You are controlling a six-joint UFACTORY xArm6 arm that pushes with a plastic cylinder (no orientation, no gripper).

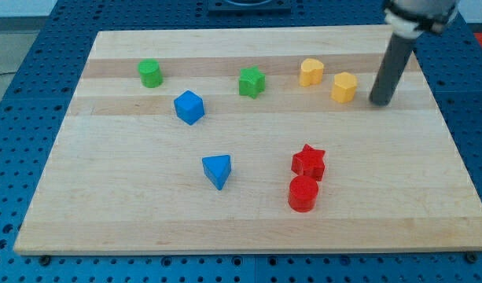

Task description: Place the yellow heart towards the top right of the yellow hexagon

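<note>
The yellow heart (pixel 310 71) lies near the view's top, right of centre. The yellow hexagon (pixel 344 86) sits just to its lower right, a small gap apart. The heart is to the upper left of the hexagon. My tip (pixel 380 102) rests on the board to the right of the hexagon, slightly lower, with a small gap between them. The dark rod rises from the tip towards the view's top right corner.
A green star (pixel 252 82) and a green cylinder (pixel 150 73) lie left of the heart. A blue cube (pixel 189 107) and a blue triangle (pixel 217 170) sit left of centre. A red star (pixel 309 162) touches a red cylinder (pixel 303 193). The wooden board (pixel 107 212) ends close right of my tip.
</note>
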